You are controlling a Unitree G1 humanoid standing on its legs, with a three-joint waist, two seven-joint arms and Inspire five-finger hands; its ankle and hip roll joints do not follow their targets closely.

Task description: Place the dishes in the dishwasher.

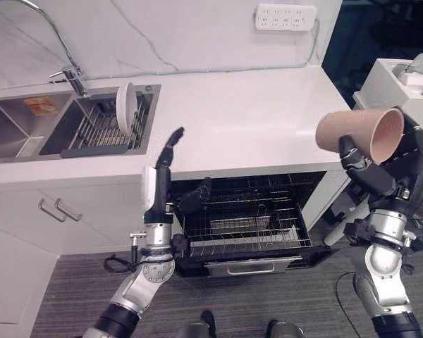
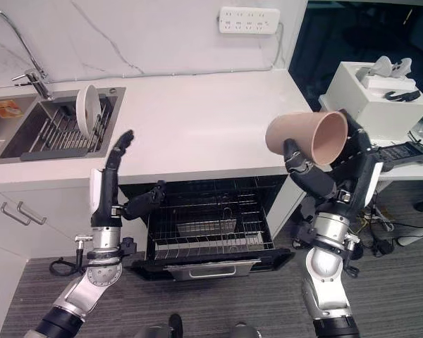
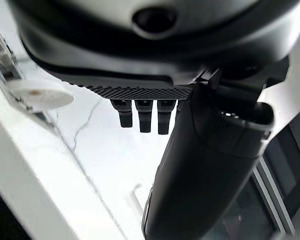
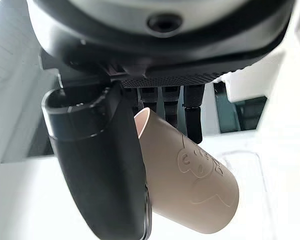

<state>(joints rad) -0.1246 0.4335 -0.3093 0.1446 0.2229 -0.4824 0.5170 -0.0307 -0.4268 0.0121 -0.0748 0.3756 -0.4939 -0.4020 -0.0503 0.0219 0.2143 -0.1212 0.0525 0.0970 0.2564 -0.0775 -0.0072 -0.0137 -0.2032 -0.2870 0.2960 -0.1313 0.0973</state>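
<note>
My right hand [image 1: 381, 169] is shut on a tan cup [image 1: 356, 134], held on its side in the air to the right of the counter, mouth facing right. The cup [image 4: 190, 180] also shows in the right wrist view, pinched between thumb and fingers [image 4: 192, 107]. My left hand [image 1: 162, 176] stands upright and open in front of the counter edge, fingers straight, holding nothing. Below the counter the dishwasher [image 1: 254, 264] is open with its wire rack [image 1: 268, 218] pulled out. A white plate [image 1: 126, 107] stands on edge in the sink's drying rack [image 1: 102, 134].
A steel sink [image 1: 14, 127] with a curved tap [image 1: 67, 63] sits at the back left. The white counter [image 1: 254, 120] spans the middle. A white power strip [image 1: 285, 17] hangs on the wall. A white unit [image 2: 366, 91] with small items stands at the right.
</note>
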